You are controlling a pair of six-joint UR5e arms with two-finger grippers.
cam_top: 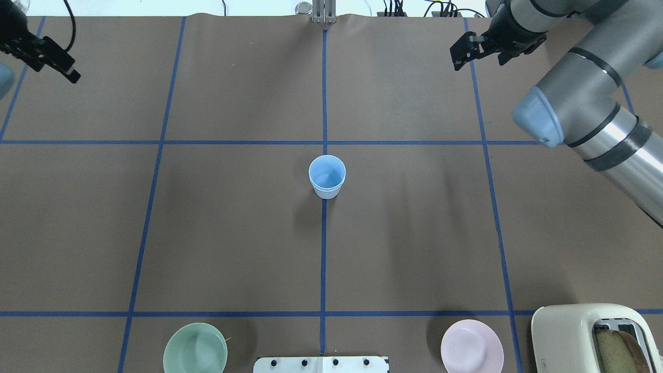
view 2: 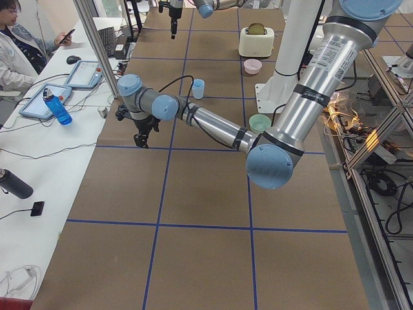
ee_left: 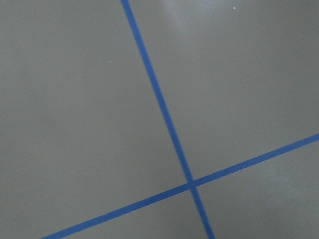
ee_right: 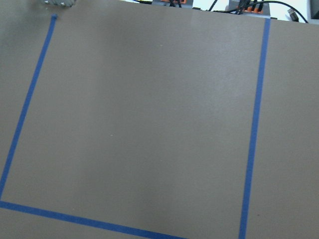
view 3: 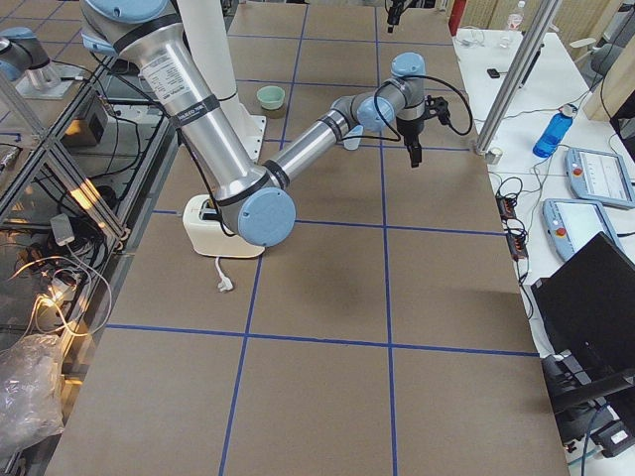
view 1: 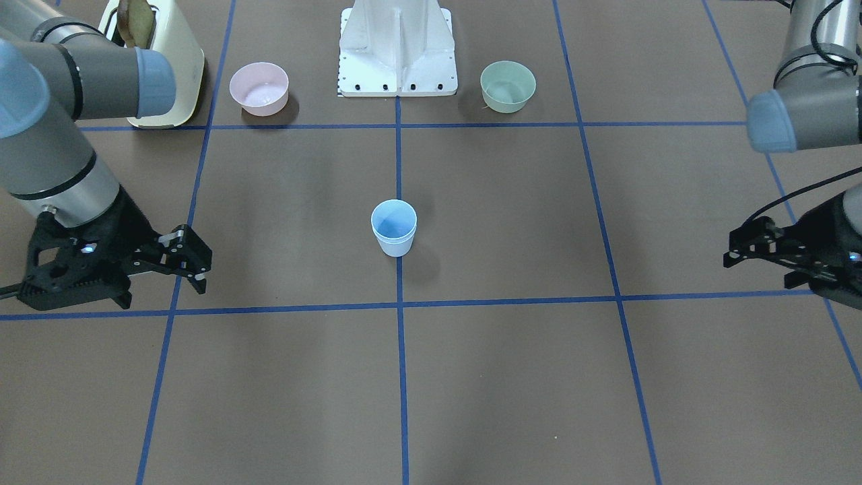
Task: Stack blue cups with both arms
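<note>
Hiding or cut off: the left arm (view 1: 808, 108) and left gripper (view 1: 731, 249) run off the front view's right edge; the toaster (view 1: 158, 67) is clipped at the frame's top; both wrist views show only brown table (ee_left: 75, 99) and blue tape (ee_left: 159, 109), save for cables and equipment along the right one's top edge.
Blue cups (view 1: 394, 228): upright at the table's middle, on the centre tape line. A second rim line sits just under the top rim, as of one cup nested in the other, though the inner one is hard to make out.
Right arm (view 1: 60, 168): slants down from the front view's left.
Right gripper (view 1: 192, 259): above the table, pointing nearly straight down, well apart from the cups, jaws spread, holding nothing.
Left gripper: pointing nearly straight down, well apart from the cups. Its jaws are spread.
Bowls: pink bowl (view 1: 259, 87) and mint-green bowl (view 1: 508, 85) flank the white pedestal (view 1: 397, 54).
</note>
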